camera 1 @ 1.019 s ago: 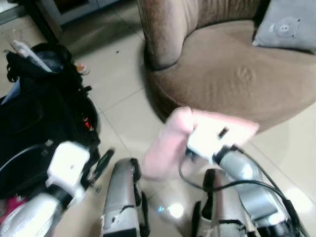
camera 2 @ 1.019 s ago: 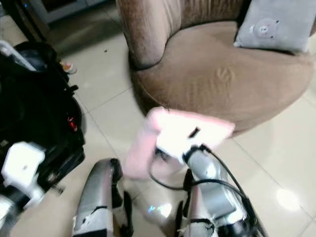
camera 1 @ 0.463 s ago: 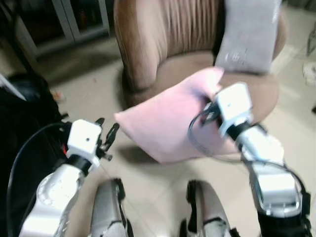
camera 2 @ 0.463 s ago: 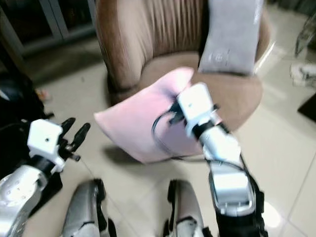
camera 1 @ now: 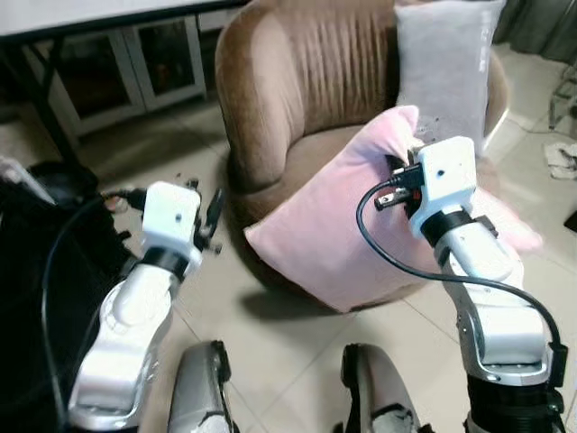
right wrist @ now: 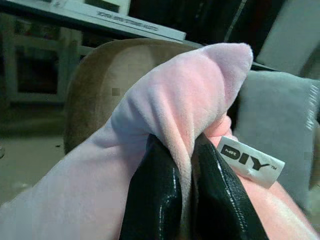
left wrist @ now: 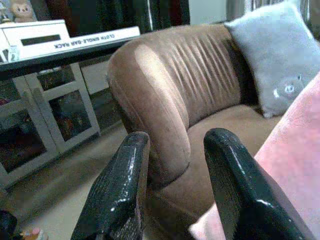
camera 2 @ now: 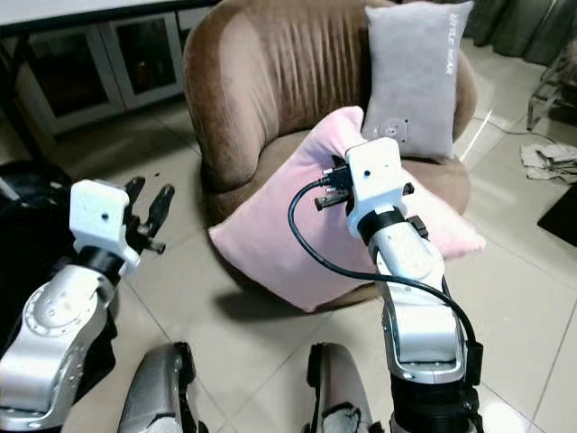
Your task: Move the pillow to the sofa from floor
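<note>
On our left, the left pincer point(camera 2: 149, 206) is raised over the tiled floor point(camera 2: 243, 334) with its fingers point(left wrist: 120, 190) spread and nothing between them, near the brown sofa point(camera 2: 261, 99). Ahead, our right pincer point(right wrist: 186, 197) is clamped on a fold of the pink pillow point(camera 2: 288, 234), which hangs off the floor against the sofa's front edge and partly over the seat. Further right, a grey cushion point(camera 2: 413, 77) stands upright against the sofa back.
</note>
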Available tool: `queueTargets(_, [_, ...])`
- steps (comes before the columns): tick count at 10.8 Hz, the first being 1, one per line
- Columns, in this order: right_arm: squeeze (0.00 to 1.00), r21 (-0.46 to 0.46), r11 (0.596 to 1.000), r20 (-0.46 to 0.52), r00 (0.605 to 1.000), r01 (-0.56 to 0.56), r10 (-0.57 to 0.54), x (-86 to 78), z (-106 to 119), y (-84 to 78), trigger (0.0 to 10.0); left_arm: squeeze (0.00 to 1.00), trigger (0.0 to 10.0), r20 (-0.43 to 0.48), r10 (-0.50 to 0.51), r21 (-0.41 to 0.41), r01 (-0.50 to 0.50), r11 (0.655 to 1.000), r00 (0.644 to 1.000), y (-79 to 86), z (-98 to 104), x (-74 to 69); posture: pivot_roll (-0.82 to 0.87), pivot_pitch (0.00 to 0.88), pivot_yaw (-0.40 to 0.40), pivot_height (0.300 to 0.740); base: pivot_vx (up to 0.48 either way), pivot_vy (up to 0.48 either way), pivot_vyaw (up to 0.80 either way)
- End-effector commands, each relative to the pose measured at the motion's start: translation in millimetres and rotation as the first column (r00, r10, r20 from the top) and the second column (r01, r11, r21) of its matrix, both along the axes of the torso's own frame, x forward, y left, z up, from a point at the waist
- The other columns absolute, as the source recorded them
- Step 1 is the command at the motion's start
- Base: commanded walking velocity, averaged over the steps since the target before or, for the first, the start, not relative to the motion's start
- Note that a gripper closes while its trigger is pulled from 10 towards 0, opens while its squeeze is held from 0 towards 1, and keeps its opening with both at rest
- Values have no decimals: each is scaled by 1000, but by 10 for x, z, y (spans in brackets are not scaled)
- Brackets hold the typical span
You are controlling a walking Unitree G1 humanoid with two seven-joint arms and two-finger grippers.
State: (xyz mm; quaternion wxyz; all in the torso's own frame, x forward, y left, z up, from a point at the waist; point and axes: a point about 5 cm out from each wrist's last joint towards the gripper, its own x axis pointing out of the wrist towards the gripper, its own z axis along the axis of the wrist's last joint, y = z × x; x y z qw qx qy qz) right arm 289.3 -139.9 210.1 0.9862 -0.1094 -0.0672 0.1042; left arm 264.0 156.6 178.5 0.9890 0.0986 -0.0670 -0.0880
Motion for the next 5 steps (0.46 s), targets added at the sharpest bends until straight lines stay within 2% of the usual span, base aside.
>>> queueTargets(1, [0, 28, 999, 22, 999, 42, -42, -23, -12, -51, 10000, 0, 10000, -5, 43, -17, -43, 999, 999, 33, -23, 7, -71, 0, -4, 599, 0, 0, 0])
queueTargets(3, [0, 83, 990, -60, 992, 114, -109, -76, -259, -202, 10000, 0, 10000, 6, 95, -45, -95, 994, 995, 75, -72, -22, -60, 0, 7, 624, 0, 0, 0])
queueTargets(4, [0, 99, 982, -110, 983, 160, -149, -99, -429, -331, 10000, 0, 10000, 30, 114, -66, -112, 992, 993, 145, -124, -42, -55, 0, 13, 639, 0, 0, 0])
queueTargets(5, [0, 109, 978, -108, 980, 178, -166, -108, -474, -387, 10000, 0, 10000, 44, 112, -74, -109, 991, 993, 176, -157, -69, -52, 0, 17, 649, 0, 0, 0])
